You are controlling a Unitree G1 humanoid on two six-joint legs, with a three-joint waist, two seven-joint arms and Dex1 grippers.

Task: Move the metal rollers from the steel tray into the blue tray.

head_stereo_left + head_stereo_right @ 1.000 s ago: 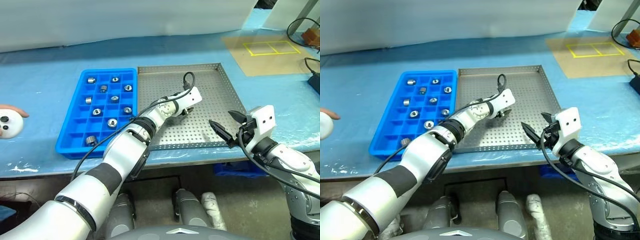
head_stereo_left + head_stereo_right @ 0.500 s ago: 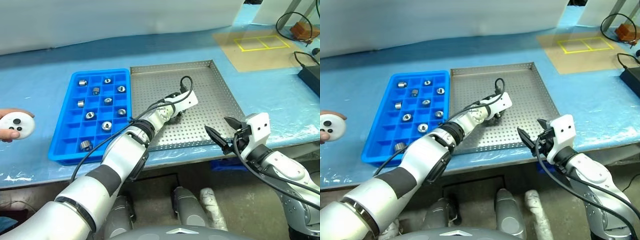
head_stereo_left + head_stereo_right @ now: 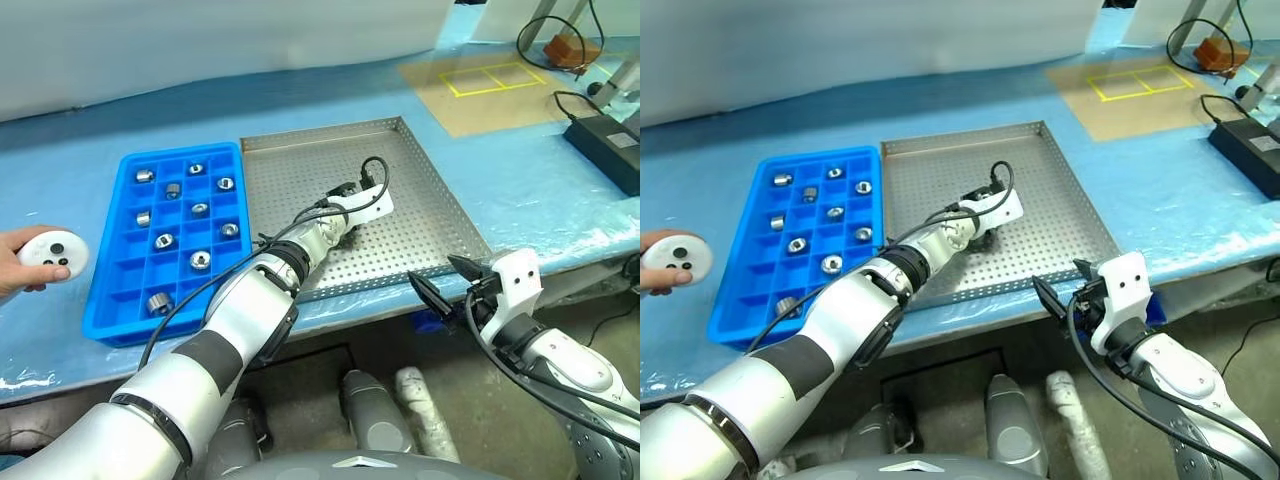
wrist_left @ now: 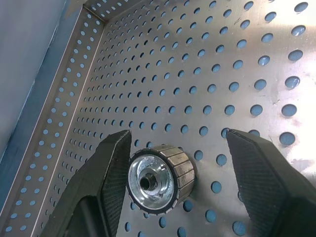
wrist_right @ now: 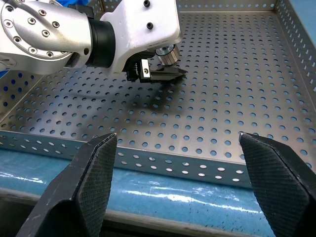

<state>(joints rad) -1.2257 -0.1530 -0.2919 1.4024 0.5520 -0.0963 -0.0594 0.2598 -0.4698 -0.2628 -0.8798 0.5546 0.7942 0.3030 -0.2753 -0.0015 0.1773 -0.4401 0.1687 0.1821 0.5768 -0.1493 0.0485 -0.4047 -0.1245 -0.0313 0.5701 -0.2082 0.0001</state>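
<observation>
Steel tray [image 3: 420,190]: perforated grey metal tray on the blue-covered bench, its left edge right beside the blue tray [image 3: 115,290].
Roller in steel tray [image 4: 159,177]: one shiny metal roller lies on its side on the perforated floor, dark centre hole facing the left wrist camera, near the tray's middle.
Left gripper [image 4: 175,173]: low over the steel tray floor, fingers apart, with the roller between them. One finger [image 4: 116,173] sits just beside or touching the roller's rim, hard to tell which; the other finger [image 4: 261,173] stands well clear of it.
Right gripper [image 3: 447,280]: off the front edge of the bench, just outside the steel tray's near rim, pointing toward the tray; its two black fingers are spread wide with nothing between them.
Blue tray contents: ten metal rollers [image 3: 200,261] sit singly in separate square compartments, most toward the far half, one [image 3: 157,303] in a near compartment.
Person's hand [image 3: 12,268]: at the left edge of the bench, holding a small round white device [image 3: 53,251].
</observation>
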